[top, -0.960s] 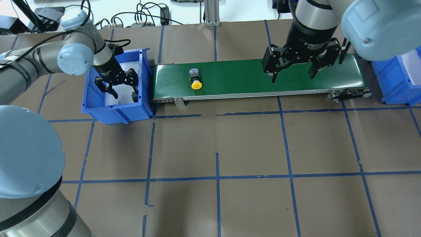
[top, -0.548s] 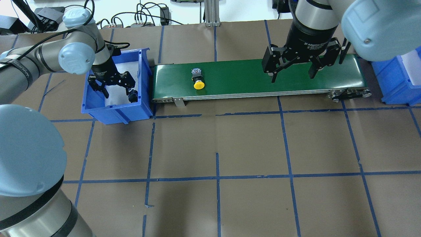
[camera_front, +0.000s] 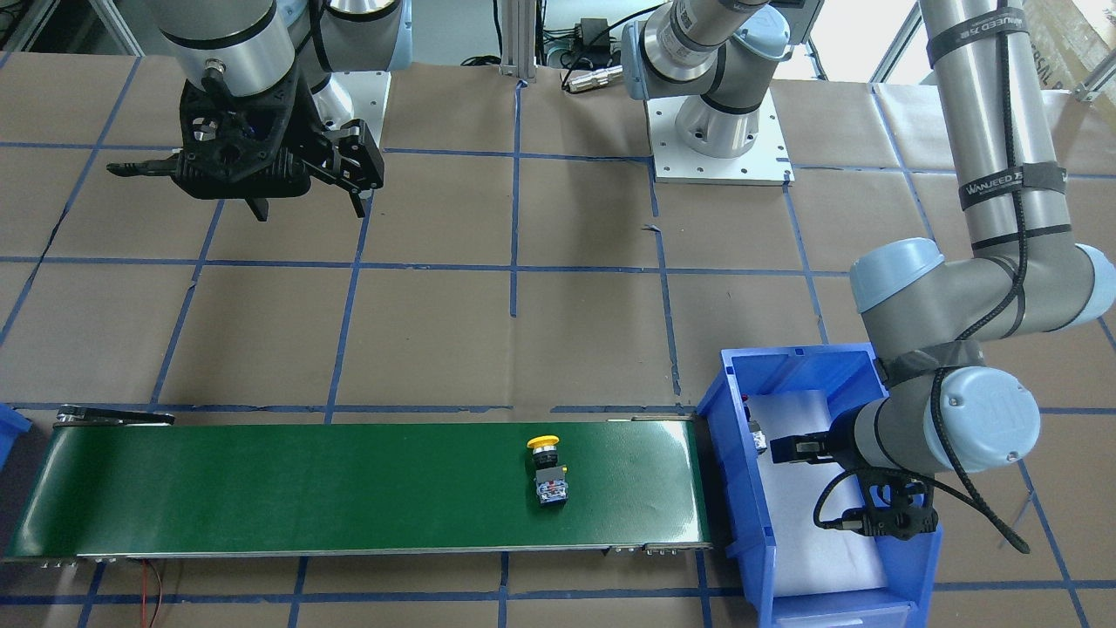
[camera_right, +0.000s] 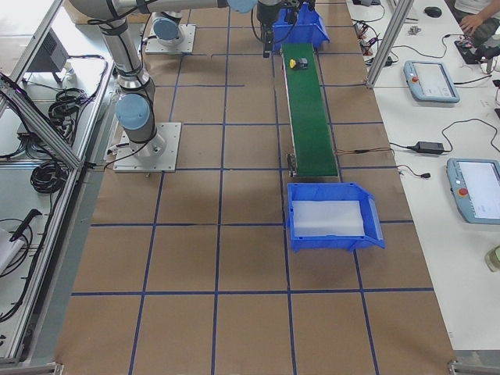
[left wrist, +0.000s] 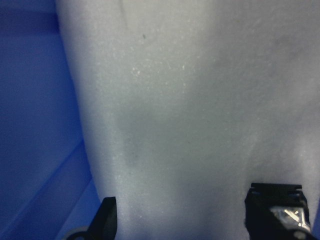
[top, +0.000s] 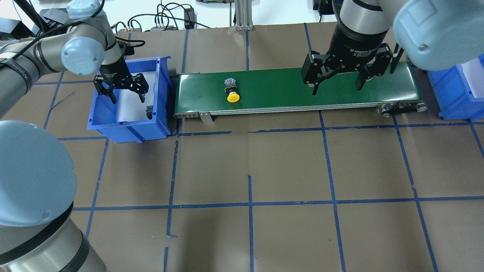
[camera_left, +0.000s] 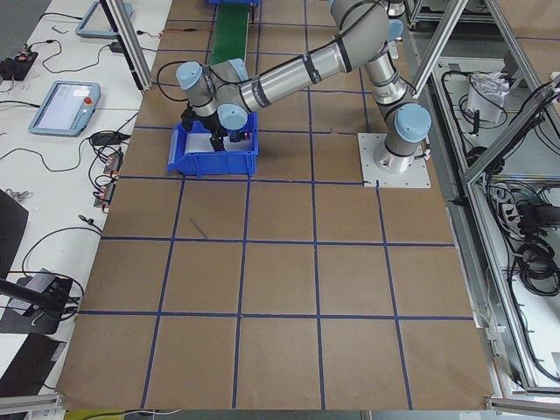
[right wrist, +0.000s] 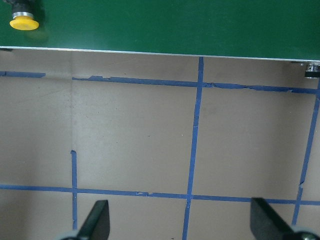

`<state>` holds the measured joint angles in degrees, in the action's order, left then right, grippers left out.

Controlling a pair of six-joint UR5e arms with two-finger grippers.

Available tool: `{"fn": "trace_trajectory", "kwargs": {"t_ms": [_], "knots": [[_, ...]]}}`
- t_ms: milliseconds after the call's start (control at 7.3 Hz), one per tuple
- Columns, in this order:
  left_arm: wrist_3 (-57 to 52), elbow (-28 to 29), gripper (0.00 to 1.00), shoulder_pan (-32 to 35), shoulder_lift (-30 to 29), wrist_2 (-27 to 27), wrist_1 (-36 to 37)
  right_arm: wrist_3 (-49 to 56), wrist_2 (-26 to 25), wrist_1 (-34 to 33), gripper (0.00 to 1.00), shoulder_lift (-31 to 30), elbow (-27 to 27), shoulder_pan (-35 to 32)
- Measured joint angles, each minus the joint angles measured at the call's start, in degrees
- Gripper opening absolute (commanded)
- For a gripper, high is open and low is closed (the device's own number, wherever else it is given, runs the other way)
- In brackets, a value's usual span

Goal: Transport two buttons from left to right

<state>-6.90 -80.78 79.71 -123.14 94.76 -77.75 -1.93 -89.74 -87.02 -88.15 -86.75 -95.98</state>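
Yellow button [top: 231, 90] shows whole overhead, but cropped in right wrist view.

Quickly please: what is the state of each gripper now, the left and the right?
Left gripper: open, holding nothing, over the blue plastic bin.
Right gripper: open, holding nothing, above the green conveyor belt.

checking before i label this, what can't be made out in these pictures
Second button: overhead view, only a dark part shows against the blue bin wall; cap colour unreadable.
Yellow button: right wrist view, body cut off by the top edge.
Left gripper: open in the overhead view, too small in the exterior left view.
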Motion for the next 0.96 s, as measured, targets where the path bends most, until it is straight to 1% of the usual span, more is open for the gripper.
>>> {"fn": "trace_trajectory", "kwargs": {"t_ms": [137,411,822,960], "knots": [[1.04,0.44,0.96,0.12,0.05,-2.28,-0.58,-0.02,0.0,0.0,1.0,-0.03,0.0,0.0],[3.12,-0.53,0.96,0.2,0.05,-8.23,-0.81,-0.07,0.0,0.0,1.0,-0.08,0.0,0.0],[3.16,-2.43,0.95,-0.4,-0.22,-11.15,-0.55,-0.09,0.0,0.01,1.0,-0.09,0.0,0.0],[3.23,-2.68,0.95,-0.59,-0.45,-13.9,-0.36,-0.09,0.0,0.01,1.0,-0.09,0.0,0.0]]}}
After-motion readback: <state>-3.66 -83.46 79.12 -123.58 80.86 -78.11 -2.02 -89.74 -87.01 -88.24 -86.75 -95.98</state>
